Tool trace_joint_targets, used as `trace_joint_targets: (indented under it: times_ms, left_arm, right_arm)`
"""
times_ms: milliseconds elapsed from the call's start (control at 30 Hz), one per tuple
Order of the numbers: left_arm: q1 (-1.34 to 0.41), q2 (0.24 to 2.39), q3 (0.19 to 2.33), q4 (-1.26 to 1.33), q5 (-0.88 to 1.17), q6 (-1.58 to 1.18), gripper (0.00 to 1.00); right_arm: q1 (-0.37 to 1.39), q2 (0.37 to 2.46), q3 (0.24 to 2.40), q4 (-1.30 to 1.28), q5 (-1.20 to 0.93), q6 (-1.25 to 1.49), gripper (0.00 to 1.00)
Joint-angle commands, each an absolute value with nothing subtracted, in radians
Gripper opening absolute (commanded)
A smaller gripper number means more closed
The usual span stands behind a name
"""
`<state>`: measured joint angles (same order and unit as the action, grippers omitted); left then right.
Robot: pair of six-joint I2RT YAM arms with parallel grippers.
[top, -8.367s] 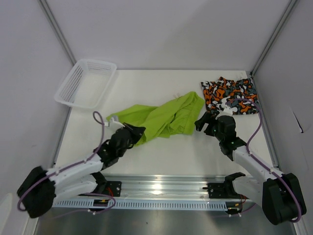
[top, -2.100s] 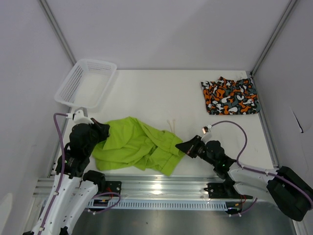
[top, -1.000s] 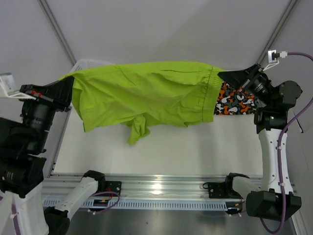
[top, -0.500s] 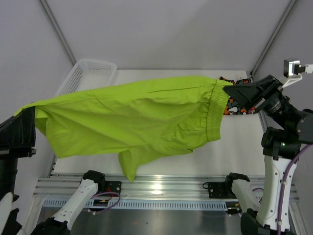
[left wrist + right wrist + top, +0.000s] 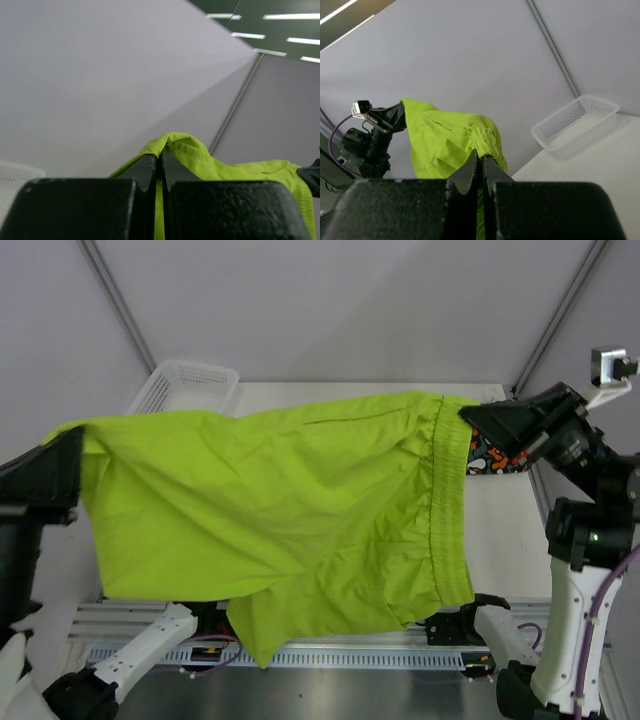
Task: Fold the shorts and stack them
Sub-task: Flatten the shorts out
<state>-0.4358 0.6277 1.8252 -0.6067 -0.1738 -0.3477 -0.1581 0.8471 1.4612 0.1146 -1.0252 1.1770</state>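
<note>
The lime green shorts [image 5: 290, 510] hang spread wide in the air, high above the table, stretched between both arms. My left gripper [image 5: 72, 445] is shut on their left corner; its wrist view shows green cloth [image 5: 190, 150] pinched between the fingertips. At the upper right, my right gripper [image 5: 470, 418] is shut on the elastic waistband [image 5: 487, 137]. The camo shorts [image 5: 492, 452] lie on the table at the back right, mostly hidden behind the green cloth and the right arm.
A white mesh basket [image 5: 185, 385] stands at the table's back left corner, also seen as the white mesh basket [image 5: 580, 122] in the right wrist view. Grey walls close in both sides and the back. The hanging cloth hides most of the table [image 5: 510, 530].
My left gripper has kept its hold and my right gripper has closed on the cloth, while the green shorts came nearer the camera and hang lower, now covering the front rail. Earlier, the shorts lay crumpled on the table.
</note>
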Motion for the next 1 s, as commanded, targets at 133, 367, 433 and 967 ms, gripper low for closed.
trace_joint_targets:
  times_ms: [133, 367, 433, 967]
  left_arm:
    - [-0.485, 0.775, 1.741, -0.514, -0.264, -0.281, 0.0]
    - [-0.485, 0.862, 1.95, -0.557, -0.239, -0.245, 0.0]
    - [-0.485, 0.838, 1.953, -0.555, -0.226, -0.248, 0.0]
    - [-0.485, 0.621, 1.928, -0.6, -0.163, -0.324, 0.0]
  right_arm:
    - [-0.117, 1.028, 1.483, 0.227, -0.957, 1.197, 0.0]
    - [-0.08, 1.132, 1.649, 0.19, -0.957, 1.167, 0.0]
    - [-0.08, 1.124, 1.678, 0.173, -0.959, 1.163, 0.0]
    - [-0.066, 0.854, 1.689, 0.023, -0.917, 1.243, 0.0]
